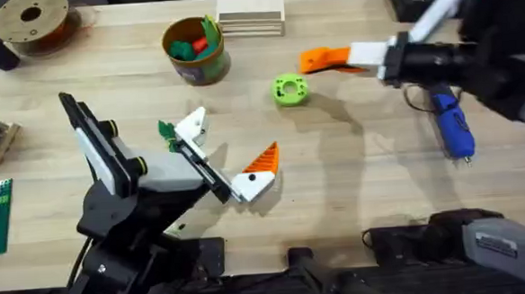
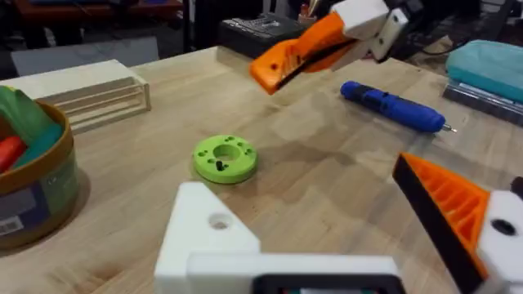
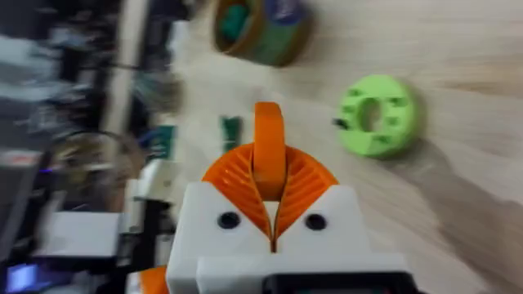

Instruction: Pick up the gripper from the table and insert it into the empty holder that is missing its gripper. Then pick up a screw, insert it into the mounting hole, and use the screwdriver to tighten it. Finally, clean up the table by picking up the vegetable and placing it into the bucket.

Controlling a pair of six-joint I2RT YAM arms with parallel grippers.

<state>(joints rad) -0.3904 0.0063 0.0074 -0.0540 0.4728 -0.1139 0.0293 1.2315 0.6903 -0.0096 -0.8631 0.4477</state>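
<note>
Two sets of jaws entered, overhead clock bearings throughout. Item 1, right jaws: orange ribbed pads [image 3: 302,184] closed flat on the gripper [image 1: 325,60], the loose orange fin, which is held clear of the desk [image 1: 355,187] with its free end sticking out past the pads. Its long axis runs roughly 3 to 9 o'clock, tip toward 9. Item 2, left jaws: spread wide and holding nothing. One side is the holder [image 1: 194,125], bare white with its mounting hole showing on the upper face. The other side, at 4 o'clock from it, carries its own orange fin [image 1: 263,158]. Both appear to point toward about 1 o'clock. Key relation: the holder lies at about 8 o'clock from the held gripper and well apart from it, so the fin likely needs to be carried that way and turned before it can seat. The right arm already has the part, so the insertion falls to it. Item 3: vegetable [image 1: 165,130], on the desk just beside the holder at 9 o'clock. Item 4: green ring disc [image 1: 289,90], between the two arms. Item 5: screwdriver [image 1: 453,128], lying flat at the right, long axis near 11 to 5, metal tip toward 5. Item 6: bucket [image 1: 194,51], upright at 12 o'clock from the holder.
</note>
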